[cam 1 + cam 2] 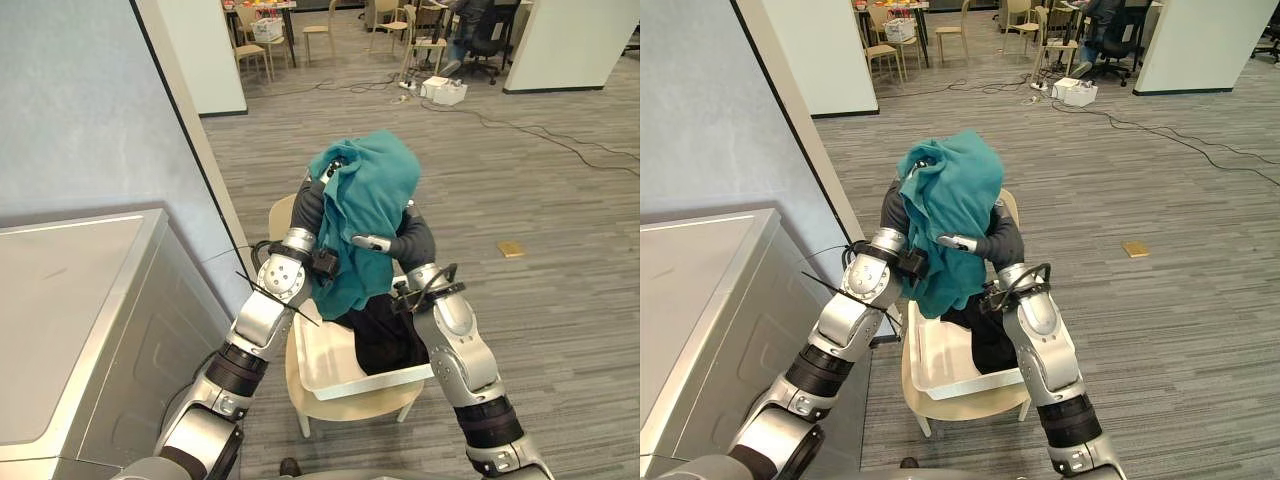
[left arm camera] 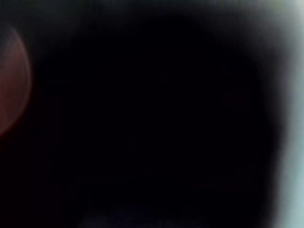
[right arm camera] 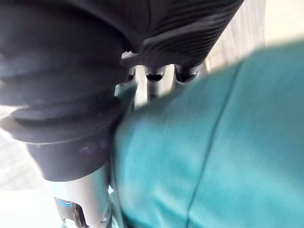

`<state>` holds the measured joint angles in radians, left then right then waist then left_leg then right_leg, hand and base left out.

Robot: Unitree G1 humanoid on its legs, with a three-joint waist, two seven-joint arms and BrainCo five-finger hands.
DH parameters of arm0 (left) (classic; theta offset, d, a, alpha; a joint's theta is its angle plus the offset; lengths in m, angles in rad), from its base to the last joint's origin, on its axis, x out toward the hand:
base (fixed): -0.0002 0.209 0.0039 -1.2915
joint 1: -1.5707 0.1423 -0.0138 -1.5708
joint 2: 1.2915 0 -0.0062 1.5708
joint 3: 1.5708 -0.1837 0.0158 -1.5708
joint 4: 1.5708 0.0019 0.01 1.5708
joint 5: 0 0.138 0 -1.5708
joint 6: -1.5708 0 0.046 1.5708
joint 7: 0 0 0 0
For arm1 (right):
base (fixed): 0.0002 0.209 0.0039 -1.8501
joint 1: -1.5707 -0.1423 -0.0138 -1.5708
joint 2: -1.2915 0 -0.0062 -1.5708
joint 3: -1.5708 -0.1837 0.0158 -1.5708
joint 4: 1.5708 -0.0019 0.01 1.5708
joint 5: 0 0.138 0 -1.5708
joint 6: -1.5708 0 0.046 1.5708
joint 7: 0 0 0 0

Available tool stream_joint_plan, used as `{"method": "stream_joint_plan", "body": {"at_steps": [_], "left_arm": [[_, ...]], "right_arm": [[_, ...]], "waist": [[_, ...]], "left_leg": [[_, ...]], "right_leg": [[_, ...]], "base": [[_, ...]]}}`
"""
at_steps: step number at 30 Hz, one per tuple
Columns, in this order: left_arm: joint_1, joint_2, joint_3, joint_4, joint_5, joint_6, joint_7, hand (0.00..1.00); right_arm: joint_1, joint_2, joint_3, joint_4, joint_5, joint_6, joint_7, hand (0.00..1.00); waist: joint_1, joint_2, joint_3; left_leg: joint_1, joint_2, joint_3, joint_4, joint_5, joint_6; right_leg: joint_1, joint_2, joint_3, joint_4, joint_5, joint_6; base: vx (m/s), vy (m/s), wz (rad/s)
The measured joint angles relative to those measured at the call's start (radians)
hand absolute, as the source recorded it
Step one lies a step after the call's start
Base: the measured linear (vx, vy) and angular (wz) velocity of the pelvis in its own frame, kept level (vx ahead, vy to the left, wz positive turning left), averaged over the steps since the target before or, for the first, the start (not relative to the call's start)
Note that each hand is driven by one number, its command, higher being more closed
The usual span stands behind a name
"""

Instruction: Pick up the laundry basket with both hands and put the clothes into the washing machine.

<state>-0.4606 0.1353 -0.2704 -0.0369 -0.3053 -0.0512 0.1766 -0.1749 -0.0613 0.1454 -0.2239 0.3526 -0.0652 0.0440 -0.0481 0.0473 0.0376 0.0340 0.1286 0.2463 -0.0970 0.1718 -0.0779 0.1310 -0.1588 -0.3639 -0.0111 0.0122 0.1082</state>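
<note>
The teal garment [image 1: 368, 200] is held raised above the white laundry basket [image 1: 372, 382], which is set on a chair [image 1: 350, 408], apparently so that it can be swung clear toward the washing machine [image 1: 80, 330]. It is held by the left hand. The left hand [image 1: 311, 203] is buried in cloth, so the state of its fingers cannot be told. A black garment [image 1: 385, 335] is draped in the basket.

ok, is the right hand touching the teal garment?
Touching. In the left eye view a finger of the right hand lies across the teal garment; the right wrist view shows the cloth pressed against the fingers.
</note>
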Motion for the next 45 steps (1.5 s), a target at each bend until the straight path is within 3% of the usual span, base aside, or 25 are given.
{"method": "stream_joint_plan", "body": {"at_steps": [5, 12, 20, 24, 33, 39, 40, 41, 45], "left_arm": [[0.100, 0.028, 0.242, -0.111, -0.008, -0.005, 0.029, 1.00], [0.259, 0.023, 0.386, -0.288, -0.015, -0.035, 0.046, 1.00], [0.473, -0.072, 0.632, -0.417, 0.006, -0.056, 0.048, 1.00], [0.623, -0.130, 0.836, -0.479, -0.020, -0.071, 0.049, 1.00], [0.799, -0.211, 1.037, -0.631, -0.055, -0.108, 0.063, 1.00], [0.874, -0.241, 1.119, -0.639, -0.074, -0.127, 0.128, 1.00], [0.885, -0.246, 1.138, -0.632, -0.077, -0.127, 0.134, 1.00], [0.907, -0.257, 1.196, -0.561, -0.124, -0.130, 0.147, 1.00], [0.917, -0.263, 1.224, -0.491, -0.161, -0.128, 0.155, 1.00]], "right_arm": [[0.093, 0.011, -0.204, -0.066, -0.001, -0.029, -0.031, 0.00], [0.231, 0.022, -0.276, -0.070, -0.005, -0.036, -0.049, 0.00], [0.353, 0.095, -0.437, -0.057, -0.012, -0.034, -0.051, 0.00], [0.450, 0.132, -0.603, -0.030, -0.051, -0.018, -0.088, 0.00], [0.607, 0.173, -0.720, -0.017, -0.079, 0.010, -0.132, 0.00], [0.647, 0.190, -0.730, 0.139, -0.049, 0.034, -0.158, 0.00], [0.647, 0.190, -0.735, 0.188, -0.042, 0.039, -0.160, 0.00], [0.643, 0.179, -0.775, 0.405, 0.004, 0.052, -0.175, 0.00], [0.619, 0.171, -0.805, 0.538, 0.041, 0.051, -0.175, 0.00]], "waist": [[-0.021, 0.002, -0.001], [-0.024, 0.007, -0.004], [-0.022, 0.013, -0.005], [-0.019, 0.030, -0.015], [0.015, 0.051, -0.029], [0.039, 0.043, -0.031], [0.041, 0.039, -0.030], [0.067, 0.014, -0.027], [0.078, -0.001, 0.000]], "left_leg": [[0.008, 0.008, 0.023, -0.005, -0.004, -0.004], [0.016, 0.012, 0.038, -0.005, -0.017, -0.016], [0.011, 0.011, 0.029, -0.005, -0.020, -0.018], [-0.003, 0.009, 0.011, -0.006, -0.021, -0.017], [-0.011, 0.010, -0.020, -0.005, -0.030, -0.005], [-0.036, 0.013, -0.023, 0.001, -0.031, -0.003], [-0.035, 0.014, -0.023, 0.002, -0.031, -0.003], [-0.038, 0.011, -0.033, 0.002, -0.031, -0.003], [-0.076, 0.017, -0.048, 0.084, -0.062, -0.007]], "right_leg": [[-0.016, 0.004, 0.034, 0.002, 0.001, -0.005], [-0.016, 0.008, 0.053, -0.009, 0.002, -0.009], [-0.014, 0.008, 0.043, -0.010, 0.000, -0.009], [-0.013, 0.007, 0.022, -0.009, -0.007, -0.007], [0.005, 0.002, -0.046, 0.018, -0.046, 0.005], [0.005, -0.008, -0.109, 0.053, -0.076, 0.013], [0.004, -0.017, -0.119, 0.067, -0.084, 0.015], [0.004, -0.031, -0.148, 0.121, -0.125, 0.025], [0.004, -0.036, -0.161, 0.165, -0.154, 0.017]], "base": [[-0.01, -0.011, -0.17], [0.00, -0.011, -0.10], [0.01, -0.004, 0.02], [0.02, -0.012, 0.13], [0.01, -0.016, 0.19], [0.01, -0.014, 0.30], [0.12, -0.065, 0.46], [0.15, -0.070, 0.47], [0.06, -0.057, 0.15]]}}
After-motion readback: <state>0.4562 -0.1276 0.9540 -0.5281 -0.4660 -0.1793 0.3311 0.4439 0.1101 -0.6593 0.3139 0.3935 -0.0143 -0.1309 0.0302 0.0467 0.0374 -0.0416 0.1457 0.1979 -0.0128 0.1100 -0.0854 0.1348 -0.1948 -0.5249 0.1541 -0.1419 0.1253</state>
